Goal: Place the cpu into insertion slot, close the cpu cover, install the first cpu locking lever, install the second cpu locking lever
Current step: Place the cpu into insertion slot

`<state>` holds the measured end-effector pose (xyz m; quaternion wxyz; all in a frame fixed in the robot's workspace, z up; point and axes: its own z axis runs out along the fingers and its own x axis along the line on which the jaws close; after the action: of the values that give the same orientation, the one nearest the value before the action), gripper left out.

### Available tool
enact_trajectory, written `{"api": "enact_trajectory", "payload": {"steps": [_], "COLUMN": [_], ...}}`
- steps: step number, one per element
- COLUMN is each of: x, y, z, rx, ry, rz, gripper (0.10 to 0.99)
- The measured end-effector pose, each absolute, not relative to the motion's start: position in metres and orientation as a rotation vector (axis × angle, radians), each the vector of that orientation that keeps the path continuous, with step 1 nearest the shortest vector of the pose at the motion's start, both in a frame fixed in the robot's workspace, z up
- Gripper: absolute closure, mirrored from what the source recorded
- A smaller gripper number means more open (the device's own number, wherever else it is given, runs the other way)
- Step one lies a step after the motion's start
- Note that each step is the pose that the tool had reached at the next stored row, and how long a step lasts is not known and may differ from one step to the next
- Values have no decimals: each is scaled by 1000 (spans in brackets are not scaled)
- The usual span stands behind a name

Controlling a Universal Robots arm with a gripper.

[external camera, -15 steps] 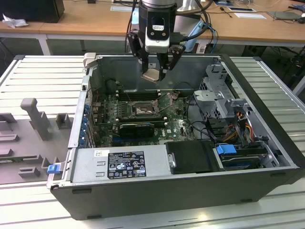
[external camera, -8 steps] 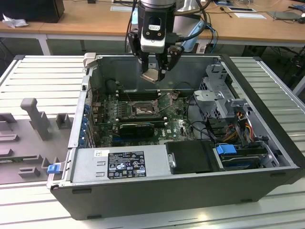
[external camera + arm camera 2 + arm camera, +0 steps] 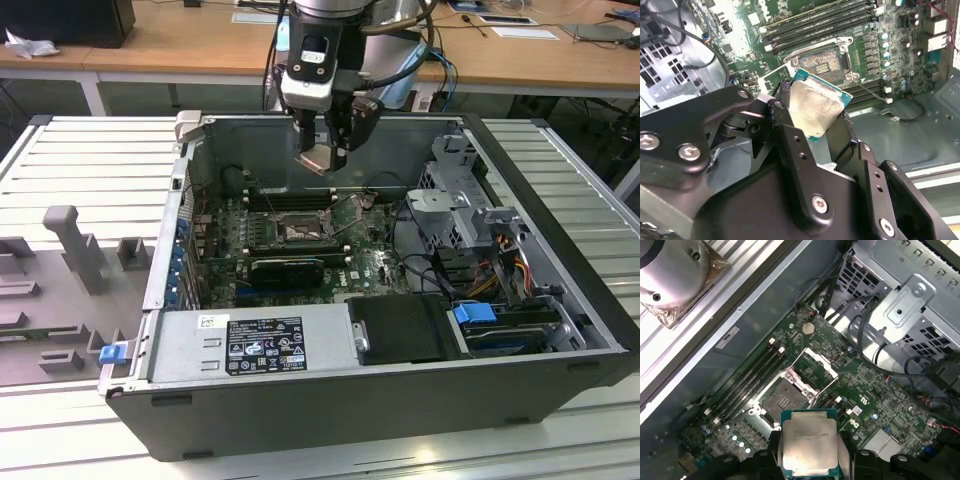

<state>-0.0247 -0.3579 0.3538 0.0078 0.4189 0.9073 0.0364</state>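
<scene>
1. We find the gripper [image 3: 324,158] over the open computer case [image 3: 400,400], above the green circuit board [image 3: 372,262] on the case floor.
2. Its fingers [image 3: 792,135] are clamped on two opposite edges of the cpu [image 3: 816,107]. The chip is gripped firmly, and its pale metal top faces the cameras in both wrist views.
3. We see the cpu [image 3: 807,440] held in the air, clear of the board and touching nothing but the fingers.
4. The insertion slot [image 3: 785,399] lies below the chip and apart from it. Its dark contact field is exposed, with no chip seated in it.
5. The cpu cover [image 3: 822,360] is swung open. It stands tilted up at one edge of the slot, so the slot is uncovered.
6. Long black memory slots [image 3: 747,385] run just beside the insertion slot.
7. In the exterior view, we see the slot [image 3: 300,231] near the middle of the board, with the gripper above it and towards the far wall of the case.
</scene>
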Motion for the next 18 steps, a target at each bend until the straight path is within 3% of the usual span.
{"api": "enact_trajectory", "payload": {"steps": [18], "x": [-25], "y": [-358], "z": [352], "rx": [1733], "ry": [2586], "rz": [108], "gripper": [557]}}
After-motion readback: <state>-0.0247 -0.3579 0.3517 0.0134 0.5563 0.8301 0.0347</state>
